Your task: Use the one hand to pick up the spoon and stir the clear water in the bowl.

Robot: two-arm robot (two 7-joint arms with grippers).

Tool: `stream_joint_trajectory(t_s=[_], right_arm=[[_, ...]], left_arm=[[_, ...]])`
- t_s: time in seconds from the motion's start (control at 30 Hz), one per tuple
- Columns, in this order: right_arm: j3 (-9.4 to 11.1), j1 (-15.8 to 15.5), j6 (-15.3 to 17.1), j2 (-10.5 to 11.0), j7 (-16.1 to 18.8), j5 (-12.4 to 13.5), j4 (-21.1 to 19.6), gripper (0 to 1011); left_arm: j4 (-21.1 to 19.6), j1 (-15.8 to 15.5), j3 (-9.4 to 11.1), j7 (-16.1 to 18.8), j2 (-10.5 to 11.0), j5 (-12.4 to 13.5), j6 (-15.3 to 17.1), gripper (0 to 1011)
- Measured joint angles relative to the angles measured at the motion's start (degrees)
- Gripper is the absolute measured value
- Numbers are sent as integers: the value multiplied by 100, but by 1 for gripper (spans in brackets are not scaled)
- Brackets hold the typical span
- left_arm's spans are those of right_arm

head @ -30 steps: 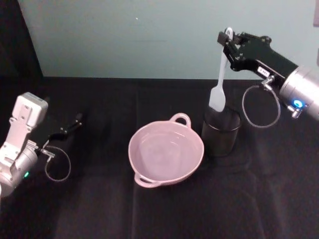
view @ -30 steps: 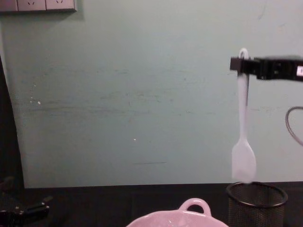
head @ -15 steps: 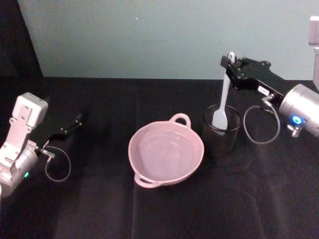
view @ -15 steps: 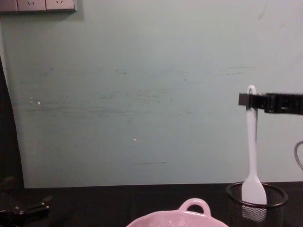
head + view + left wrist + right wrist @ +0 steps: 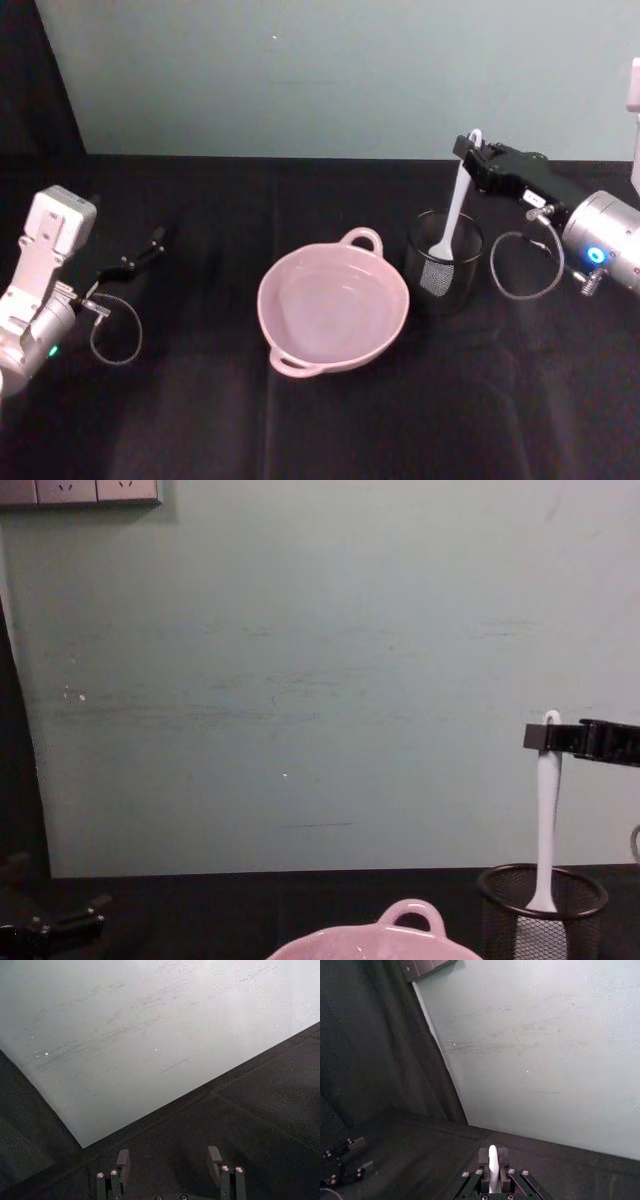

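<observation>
Spoon lowered into the mesh cup, beside the bowl

One pink bowl (image 5: 333, 310) sits mid-table holding clear water, with one black mesh cup (image 5: 444, 263) just beside it on the robot's right. The one right gripper (image 5: 474, 152) hangs above that cup with its fingers clamped on the handle top of the single white spoon (image 5: 450, 221), whose head sits down inside the cup. The one left gripper (image 5: 152, 241) rests well off to the bowl's left, fingers apart and empty. To do this well, keep the spoon upright and centred within the cup's rim, so that it does not tip the cup.
</observation>
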Motion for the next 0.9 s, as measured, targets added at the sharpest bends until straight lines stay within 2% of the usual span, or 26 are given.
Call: stream_joint_trajectory(t_s=[0.53,0.9], right_arm=[[133,-36,8,-129,141,834,506,121],[185,-107,-172,-76,98,1096,789,124]], left_arm=[[0,0,0,0,0,0,0,1011],[0,0,0,0,0,0,0,1011]])
